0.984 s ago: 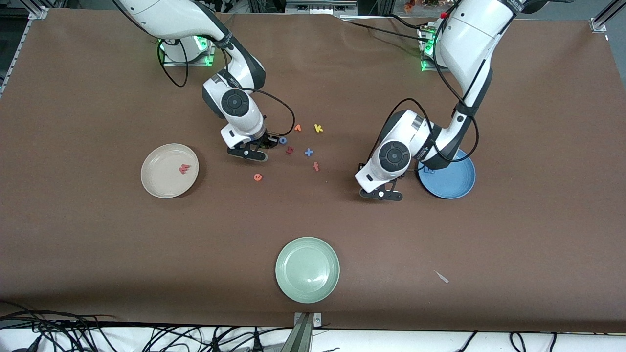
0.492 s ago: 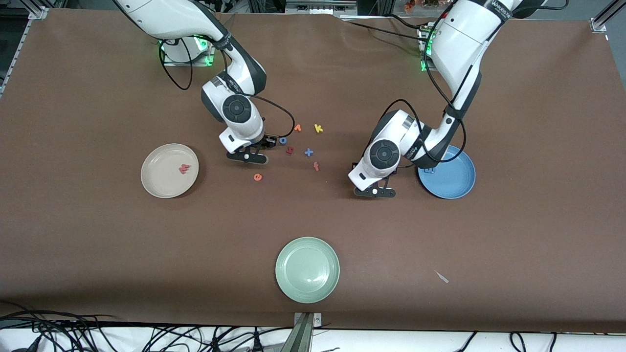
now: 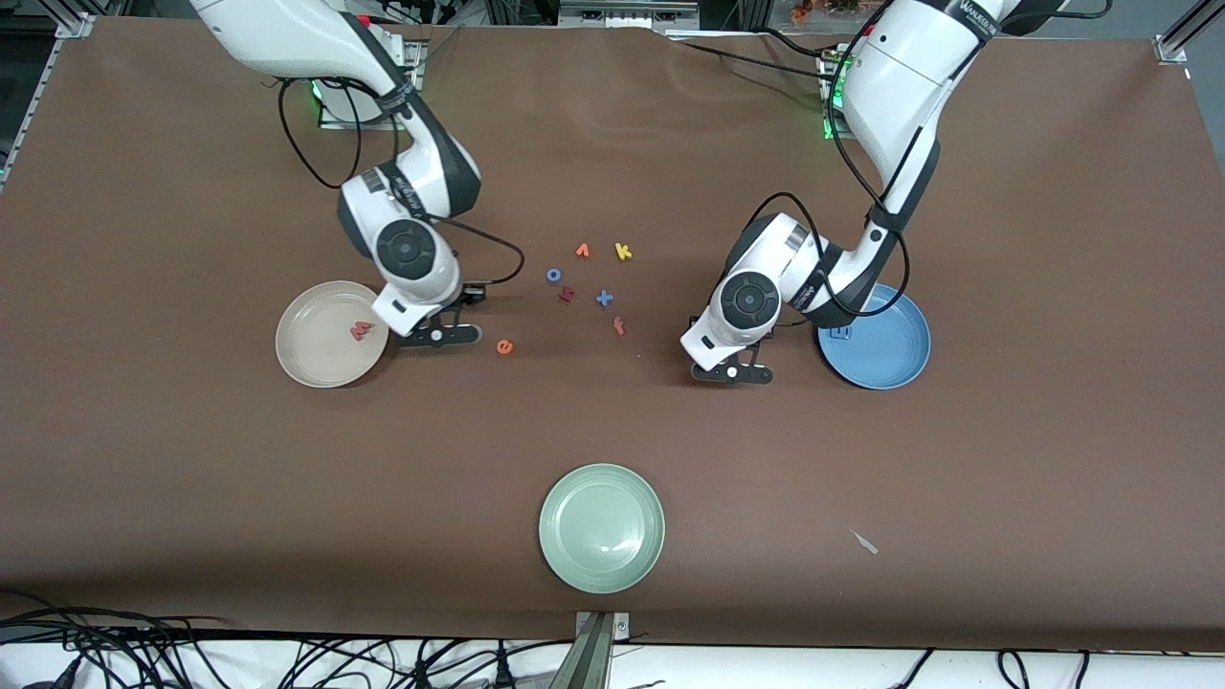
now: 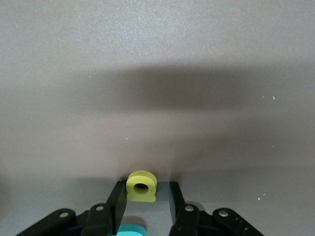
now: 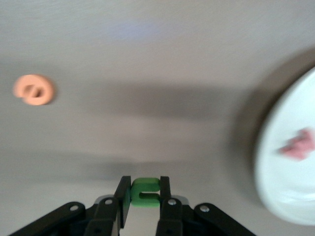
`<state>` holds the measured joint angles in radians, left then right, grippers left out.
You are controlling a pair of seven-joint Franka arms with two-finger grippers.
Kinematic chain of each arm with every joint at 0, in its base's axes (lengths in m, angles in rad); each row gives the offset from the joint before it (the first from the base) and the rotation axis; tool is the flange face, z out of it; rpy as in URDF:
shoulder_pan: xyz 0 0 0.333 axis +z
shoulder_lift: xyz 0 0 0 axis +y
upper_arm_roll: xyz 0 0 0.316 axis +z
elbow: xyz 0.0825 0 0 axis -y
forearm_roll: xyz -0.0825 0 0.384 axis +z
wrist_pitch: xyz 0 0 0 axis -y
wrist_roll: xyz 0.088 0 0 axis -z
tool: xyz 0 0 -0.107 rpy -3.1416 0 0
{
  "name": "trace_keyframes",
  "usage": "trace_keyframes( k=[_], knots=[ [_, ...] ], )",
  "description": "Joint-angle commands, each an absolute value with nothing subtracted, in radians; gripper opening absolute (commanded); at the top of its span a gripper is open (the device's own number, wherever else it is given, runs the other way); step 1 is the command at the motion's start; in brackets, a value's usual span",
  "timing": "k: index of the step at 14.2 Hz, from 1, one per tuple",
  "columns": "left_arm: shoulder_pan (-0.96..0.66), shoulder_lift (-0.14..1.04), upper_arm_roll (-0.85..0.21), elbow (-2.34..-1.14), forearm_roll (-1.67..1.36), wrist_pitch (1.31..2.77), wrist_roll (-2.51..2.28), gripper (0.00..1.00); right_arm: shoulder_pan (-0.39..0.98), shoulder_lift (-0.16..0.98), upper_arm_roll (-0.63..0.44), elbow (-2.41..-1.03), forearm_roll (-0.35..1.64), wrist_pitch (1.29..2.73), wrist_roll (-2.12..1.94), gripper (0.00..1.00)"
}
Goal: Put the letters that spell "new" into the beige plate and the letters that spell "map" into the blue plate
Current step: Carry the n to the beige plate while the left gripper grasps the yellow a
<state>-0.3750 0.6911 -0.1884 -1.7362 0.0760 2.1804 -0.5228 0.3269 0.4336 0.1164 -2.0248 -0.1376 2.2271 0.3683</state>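
The tabletop (image 3: 1005, 459) is carrying the beige plate (image 3: 311, 359), with the pink-red w (image 3: 361, 331) lying in it, and the blue plate (image 3: 885, 359). The right gripper (image 5: 144, 196) is hovering just beside the beige plate, jaws pinching the green n (image 5: 145, 191). The orange e (image 3: 504, 346) is lying near it. The left gripper (image 4: 146, 196) is sitting low beside the blue plate, jaws closing around the yellow a (image 4: 141, 186), not visibly touching it.

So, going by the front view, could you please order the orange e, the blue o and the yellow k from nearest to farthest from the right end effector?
1. The orange e, lying on the table just beside the right end effector.
2. The blue o, in the loose letter cluster, farther from the front camera.
3. The yellow k, at the cluster's edge toward the left arm's end.
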Motion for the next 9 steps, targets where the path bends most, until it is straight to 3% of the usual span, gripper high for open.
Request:
trace_keyframes(
  k=[1,2,7,8,9],
  knots=[
    [-0.371,0.677,-0.181,-1.75,0.078,2.16,-0.518,0.06,0.325,0.396,0.039,-2.031,-0.147,2.201,0.16,0.21],
    [-0.368,0.669,-0.181,-1.747,0.078,2.143,-0.518,0.01,0.327,0.396,0.006,-2.031,-0.147,2.2,0.094,0.21],
    [-0.338,0.574,-0.176,-1.73,0.15,1.943,-0.427,0.01,0.322,0.402,-0.103,-2.029,-0.14,2.215,-0.135,0.23],
    [-0.318,0.569,-0.176,-1.721,0.188,1.88,-0.381,0.01,0.322,0.405,-0.115,-2.029,-0.14,2.218,-0.153,0.29],
    [-0.293,0.562,-0.179,-1.718,0.23,1.826,-0.327,0.01,0.315,0.406,-0.118,-2.028,-0.132,2.218,-0.164,0.6]
  ],
)
